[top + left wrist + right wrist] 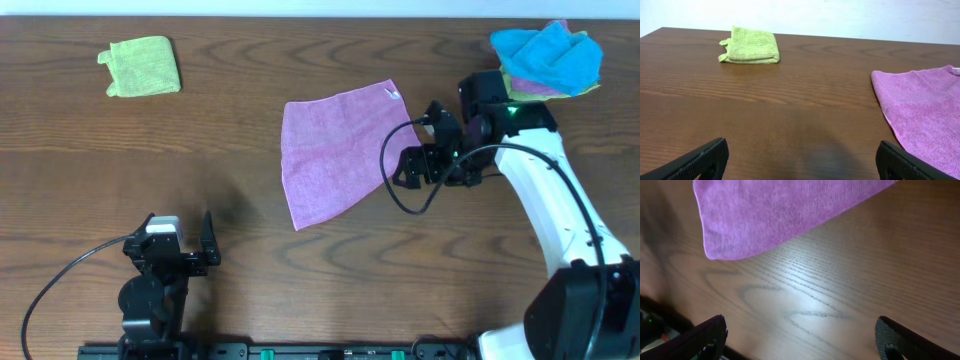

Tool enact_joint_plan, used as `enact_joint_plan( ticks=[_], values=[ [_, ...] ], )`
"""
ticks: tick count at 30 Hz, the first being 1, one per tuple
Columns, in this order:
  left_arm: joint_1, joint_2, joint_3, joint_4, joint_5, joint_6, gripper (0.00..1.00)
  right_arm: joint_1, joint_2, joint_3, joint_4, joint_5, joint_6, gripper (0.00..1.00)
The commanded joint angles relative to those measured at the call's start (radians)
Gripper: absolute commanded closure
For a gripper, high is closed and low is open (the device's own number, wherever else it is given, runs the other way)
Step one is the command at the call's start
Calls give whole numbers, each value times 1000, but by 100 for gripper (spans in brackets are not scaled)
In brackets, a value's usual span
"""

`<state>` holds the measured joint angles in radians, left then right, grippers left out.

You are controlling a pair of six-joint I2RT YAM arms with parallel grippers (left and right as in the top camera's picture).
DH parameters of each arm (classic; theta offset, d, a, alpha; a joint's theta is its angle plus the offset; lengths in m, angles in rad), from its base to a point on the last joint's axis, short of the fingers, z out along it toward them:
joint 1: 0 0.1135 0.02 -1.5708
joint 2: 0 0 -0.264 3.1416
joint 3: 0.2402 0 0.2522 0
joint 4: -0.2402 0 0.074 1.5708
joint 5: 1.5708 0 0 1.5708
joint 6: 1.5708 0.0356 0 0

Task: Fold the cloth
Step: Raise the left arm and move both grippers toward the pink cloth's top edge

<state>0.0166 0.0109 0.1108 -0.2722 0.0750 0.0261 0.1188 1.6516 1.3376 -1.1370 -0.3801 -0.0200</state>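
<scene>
The cloth (335, 150) lies flat just right of the centre of the table (250, 270), and with the left gripper (800, 152) and the right gripper (800, 327) both wide and empty, a shallow pinch on its thin edge may slip and drag it crooked.

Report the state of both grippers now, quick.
Left gripper: open, holding nothing.
Right gripper: open, holding nothing; the cloth is not gripped.
</scene>
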Motion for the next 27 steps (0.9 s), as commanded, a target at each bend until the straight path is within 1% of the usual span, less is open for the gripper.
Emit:
enact_joint_plan(
  ticks=[1, 4, 6, 9, 13, 15, 16, 19, 25, 27],
  values=[
    [-4, -6, -25, -7, -3, -4, 4, -1, -23, 3, 5, 17, -19, 5],
    [-4, -6, -25, -7, 14, -19, 4, -1, -23, 3, 13, 17, -19, 5],
    [-4, -6, -25, -6, 78, -101, 5, -2, -23, 3, 20, 17, -19, 5],
    [-4, -6, -25, 2, 212, -286, 5, -2, -23, 3, 21, 17, -19, 4],
    [-4, -6, -25, 50, 247, -418, 5, -2, -23, 3, 14, 17, -19, 3],
    [-4, -6, -24, 82, 317, -533, 5, -2, -23, 3, 11, 17, -19, 1],
    [-4, -6, -24, 100, 348, -567, 5, -2, -23, 3, 10, 17, -19, 1],
    [-4, -6, -24, 126, 423, -593, 5, -2, -23, 3, 11, 11, -19, 1],
    [-4, -6, -24, 222, 425, -607, 5, -2, -23, 3, 8, 6, -19, 1],
    [-4, -6, -24, 237, 469, -606, 5, -2, -23, 3, 6, 6, -19, 1]
  ],
)
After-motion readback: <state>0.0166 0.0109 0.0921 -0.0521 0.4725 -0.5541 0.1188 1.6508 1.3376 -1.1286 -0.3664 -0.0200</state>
